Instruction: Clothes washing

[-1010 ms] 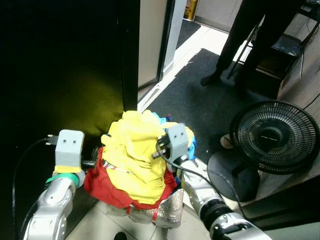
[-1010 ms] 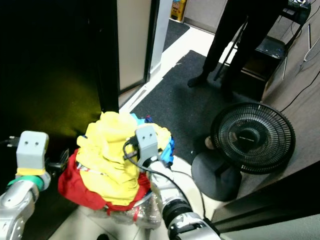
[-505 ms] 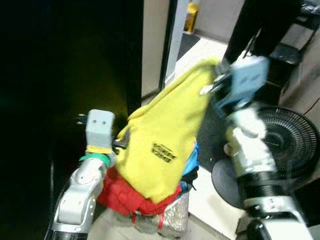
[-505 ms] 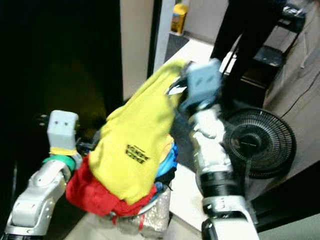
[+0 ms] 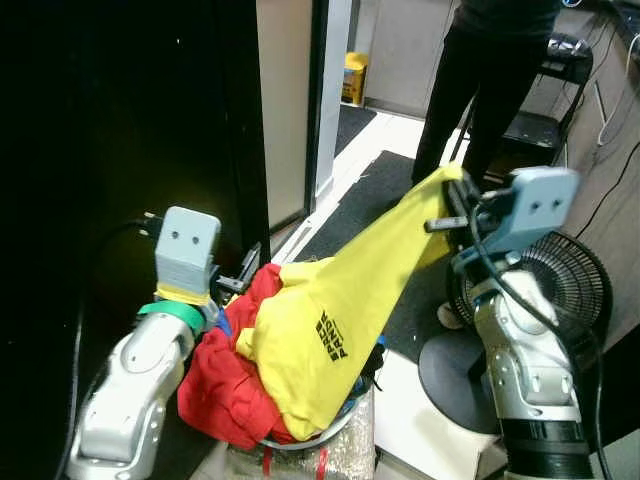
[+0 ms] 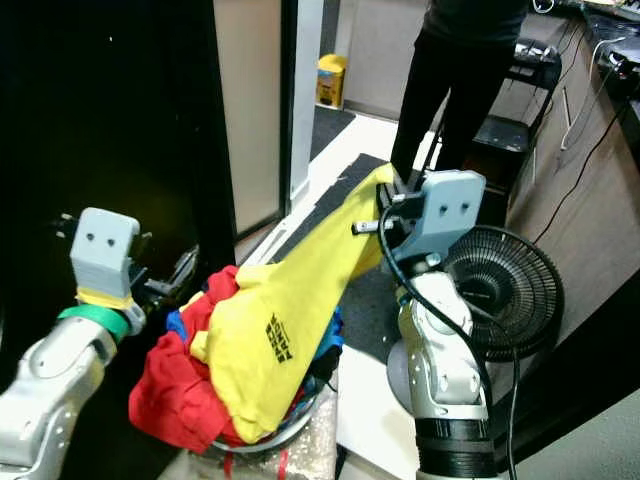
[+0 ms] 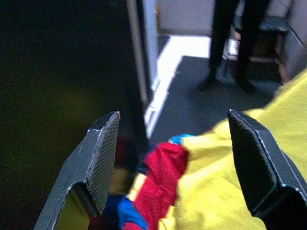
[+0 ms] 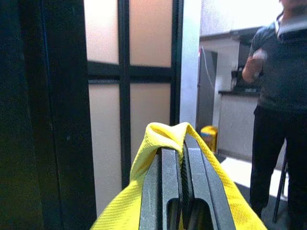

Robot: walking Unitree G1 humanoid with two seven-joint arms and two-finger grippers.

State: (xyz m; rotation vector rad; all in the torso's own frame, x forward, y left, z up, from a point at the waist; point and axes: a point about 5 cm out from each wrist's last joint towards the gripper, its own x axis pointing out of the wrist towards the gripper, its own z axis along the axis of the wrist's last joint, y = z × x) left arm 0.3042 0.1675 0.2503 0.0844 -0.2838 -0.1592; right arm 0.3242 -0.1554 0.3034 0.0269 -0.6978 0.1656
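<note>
A yellow T-shirt (image 5: 345, 320) with black print stretches up and to the right from a heaped basket of clothes (image 5: 300, 445). My right gripper (image 5: 447, 198) is shut on the shirt's upper end; in the right wrist view the yellow cloth (image 8: 169, 135) folds over its closed fingers (image 8: 168, 191). Red clothes (image 5: 230, 385) and a bit of blue cloth sit in the heap beneath. My left gripper (image 5: 243, 272) is open at the left side of the heap, holding nothing; its two fingers (image 7: 103, 153) stand wide apart above the red cloth (image 7: 163, 177).
A dark cabinet or wall (image 5: 110, 130) fills the left. A black floor fan (image 5: 575, 290) stands on the right behind my right arm. A person in dark trousers (image 5: 480, 80) stands on the dark mat (image 5: 380, 210) by a doorway.
My right gripper has pulled the yellow shirt out of the heap, up and over to the right. The view has also shifted. The left gripper stays by the heap.
</note>
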